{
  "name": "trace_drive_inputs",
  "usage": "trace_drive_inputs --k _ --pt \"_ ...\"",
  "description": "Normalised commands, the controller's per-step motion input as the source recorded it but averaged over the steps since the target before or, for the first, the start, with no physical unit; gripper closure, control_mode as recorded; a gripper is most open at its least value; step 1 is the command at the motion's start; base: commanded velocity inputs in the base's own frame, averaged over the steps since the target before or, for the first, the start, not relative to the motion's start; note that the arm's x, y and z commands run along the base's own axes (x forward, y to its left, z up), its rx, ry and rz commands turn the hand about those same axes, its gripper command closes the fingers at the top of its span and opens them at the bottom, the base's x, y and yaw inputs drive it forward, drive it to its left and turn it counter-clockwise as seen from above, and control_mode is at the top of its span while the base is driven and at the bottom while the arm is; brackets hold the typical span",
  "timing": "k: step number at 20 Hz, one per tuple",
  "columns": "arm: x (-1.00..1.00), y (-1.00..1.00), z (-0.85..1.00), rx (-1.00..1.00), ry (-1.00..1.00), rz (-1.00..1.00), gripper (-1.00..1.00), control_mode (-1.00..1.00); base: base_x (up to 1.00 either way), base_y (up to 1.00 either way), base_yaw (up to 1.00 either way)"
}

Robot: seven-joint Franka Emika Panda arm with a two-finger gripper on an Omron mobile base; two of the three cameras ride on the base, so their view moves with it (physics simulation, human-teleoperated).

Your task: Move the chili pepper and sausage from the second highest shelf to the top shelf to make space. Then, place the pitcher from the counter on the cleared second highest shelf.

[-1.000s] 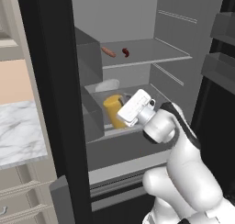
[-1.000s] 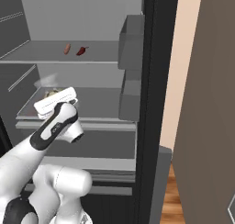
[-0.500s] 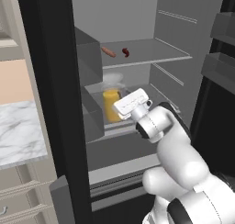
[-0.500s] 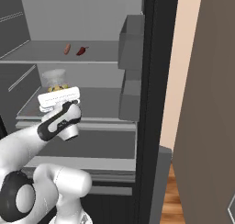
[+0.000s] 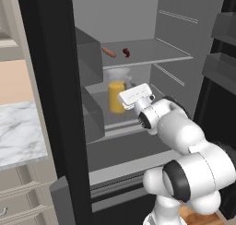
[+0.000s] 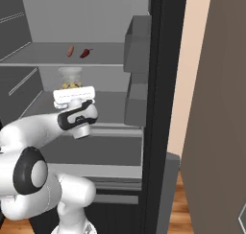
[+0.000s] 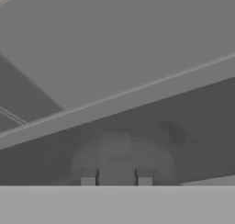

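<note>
The open dark fridge [image 5: 55, 104] carries everything that matters here. Its flat grey top shelf with the thin pale front edge [image 5: 159, 53] bears both small items around its middle: the straight pinkish-orange sausage [image 5: 109, 51] and, just beside it, the tiny dark red curved chili pepper [image 5: 126, 52], lying apart from each other.

On the grey shelf just below [image 6: 113, 101] stands the clear tapered pitcher with orange-yellow liquid [image 5: 117, 92], upright and well in from the front edge.

The white arm's two-finger gripper [image 7: 116, 176] sits straight in front of the pitcher, on the shelf's front-edge side, its short grey fingertips [image 7: 88, 176] standing narrowly apart either side of the blurred pitcher handle. Whether they press the glass or have let go, I cannot tell. As I judge it, any retreat runs straight back toward the front edge.
</note>
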Motion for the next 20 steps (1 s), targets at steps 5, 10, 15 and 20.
trace_drive_inputs --k 5,10,15,20 --pt "0.50 0.05 0.00 0.12 0.00 -0.12 1.00 -1.00 0.00 0.00 0.00" --pt "0.50 0.22 -0.34 -0.02 0.00 -0.13 1.00 -1.00 0.00 0.00 0.00" --pt "0.25 0.32 -0.67 -0.13 0.00 -0.11 1.00 -1.00 0.00 0.00 0.00" --pt "0.00 0.10 -0.83 -0.17 0.00 -0.08 1.00 -1.00 0.00 0.00 0.00"
